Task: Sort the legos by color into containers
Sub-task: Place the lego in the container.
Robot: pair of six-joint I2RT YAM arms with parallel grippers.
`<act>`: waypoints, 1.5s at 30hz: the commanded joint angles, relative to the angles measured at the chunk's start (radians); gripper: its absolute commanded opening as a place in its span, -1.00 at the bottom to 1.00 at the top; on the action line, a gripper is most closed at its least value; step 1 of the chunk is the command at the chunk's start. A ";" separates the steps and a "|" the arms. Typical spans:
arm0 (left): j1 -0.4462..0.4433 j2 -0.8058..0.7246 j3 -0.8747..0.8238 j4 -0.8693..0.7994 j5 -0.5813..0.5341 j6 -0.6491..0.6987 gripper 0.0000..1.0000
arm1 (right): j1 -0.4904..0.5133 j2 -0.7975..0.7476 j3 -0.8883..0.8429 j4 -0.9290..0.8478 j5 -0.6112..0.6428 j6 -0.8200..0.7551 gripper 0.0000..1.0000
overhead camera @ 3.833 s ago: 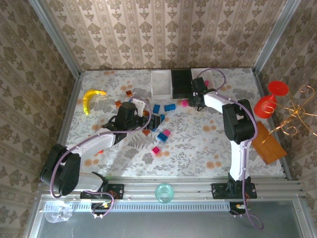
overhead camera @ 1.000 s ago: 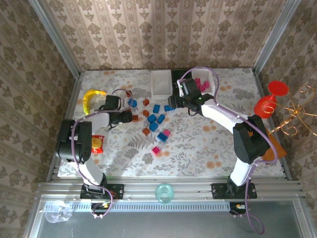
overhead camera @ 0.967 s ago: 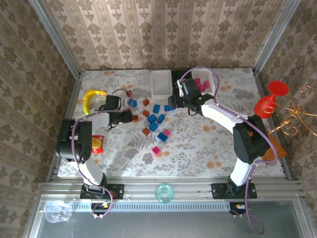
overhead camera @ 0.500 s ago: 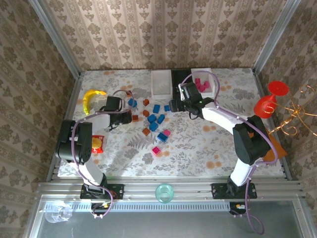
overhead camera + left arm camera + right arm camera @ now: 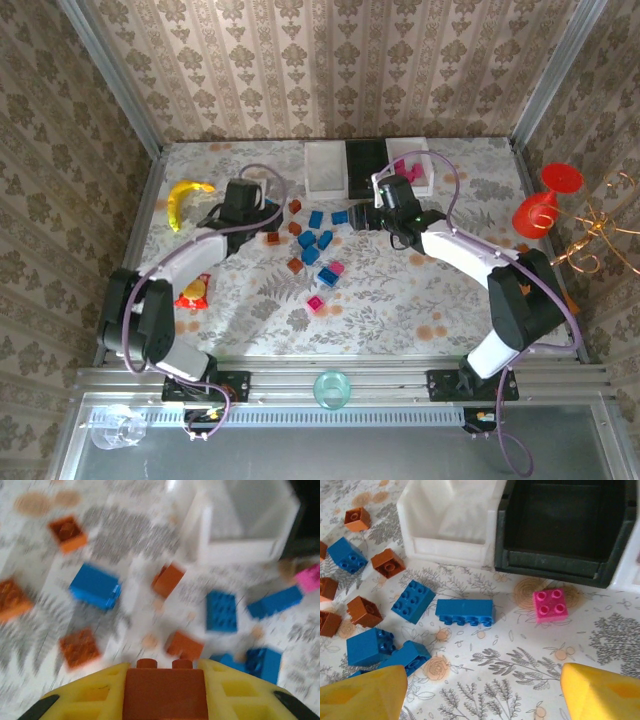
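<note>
A brown brick [image 5: 164, 692] is clamped between the left fingers [image 5: 85, 697]; the right fingers [image 5: 362, 692] are spread, empty, in the lower corners.

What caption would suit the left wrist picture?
Left gripper shut on a brown brick above scattered bricks, white tray beyond.

No text, label or number is readable on anything.

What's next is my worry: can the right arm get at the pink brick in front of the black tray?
Probably yes: the open right end effector hovers near the pink brick, which lies alone, bare cloth around it.
</note>
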 commanded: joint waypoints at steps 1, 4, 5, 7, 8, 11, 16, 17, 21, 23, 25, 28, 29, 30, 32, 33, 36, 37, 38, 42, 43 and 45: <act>-0.028 0.115 0.147 0.016 -0.004 0.017 -0.32 | -0.017 -0.061 -0.034 0.039 0.048 0.004 0.64; -0.042 0.249 0.293 0.004 0.005 0.036 -0.31 | -0.022 -0.090 -0.061 0.048 0.086 0.001 0.64; -0.043 0.289 0.336 0.003 0.009 0.040 -0.31 | -0.023 -0.097 -0.067 0.048 0.091 0.000 0.64; -0.043 0.374 0.431 0.000 0.023 0.046 -0.31 | -0.027 -0.105 -0.072 0.044 0.095 0.001 0.65; -0.043 0.415 0.473 -0.002 0.025 0.053 -0.31 | -0.026 -0.106 -0.074 0.041 0.095 0.003 0.65; -0.043 0.535 0.629 -0.037 0.026 0.083 -0.31 | -0.026 -0.103 -0.076 0.042 0.096 0.008 0.65; -0.042 0.723 0.903 -0.132 0.024 0.137 -0.29 | -0.025 -0.092 -0.071 0.039 0.089 0.015 0.65; -0.042 0.754 0.959 -0.159 0.019 0.146 -0.28 | -0.026 -0.090 -0.071 0.038 0.088 0.016 0.65; -0.043 0.873 1.164 -0.253 0.020 0.184 -0.17 | -0.027 -0.091 -0.064 0.022 0.089 0.015 0.65; -0.043 0.914 1.248 -0.297 0.026 0.194 -0.05 | -0.027 -0.093 -0.059 0.016 0.090 0.015 0.65; -0.043 0.934 1.324 -0.344 0.038 0.202 0.08 | -0.027 -0.095 -0.053 0.002 0.088 0.015 0.65; -0.043 0.888 1.316 -0.372 0.035 0.211 0.19 | -0.025 -0.111 -0.054 -0.018 0.084 0.017 0.65; -0.042 0.855 1.284 -0.374 0.033 0.212 0.21 | -0.024 -0.117 -0.056 -0.023 0.082 0.018 0.65; -0.043 0.806 1.223 -0.366 0.027 0.211 0.23 | -0.025 -0.123 -0.058 -0.029 0.081 0.019 0.65; -0.043 0.684 1.042 -0.314 0.017 0.213 0.27 | -0.024 -0.138 -0.062 -0.042 0.073 0.019 0.65; -0.038 0.606 0.929 -0.264 0.008 0.209 0.28 | -0.022 -0.142 -0.062 -0.053 0.068 0.021 0.65; 0.006 0.376 0.559 -0.119 -0.007 0.174 0.33 | -0.017 -0.152 -0.065 -0.079 0.036 0.027 0.66; 0.032 0.304 0.450 -0.081 -0.008 0.148 0.35 | -0.013 -0.157 -0.071 -0.083 0.024 0.029 0.66; 0.056 0.247 0.358 -0.052 -0.006 0.123 0.37 | -0.010 -0.161 -0.077 -0.083 0.016 0.034 0.66; 0.195 0.124 0.127 -0.006 0.026 0.031 0.49 | 0.001 -0.176 -0.126 -0.036 -0.045 0.056 0.67; 0.224 0.129 0.117 -0.017 0.028 0.017 0.50 | 0.005 -0.177 -0.140 -0.017 -0.056 0.057 0.67; 0.263 0.155 0.123 -0.040 0.030 0.011 0.52 | 0.015 -0.176 -0.163 0.019 -0.061 0.056 0.68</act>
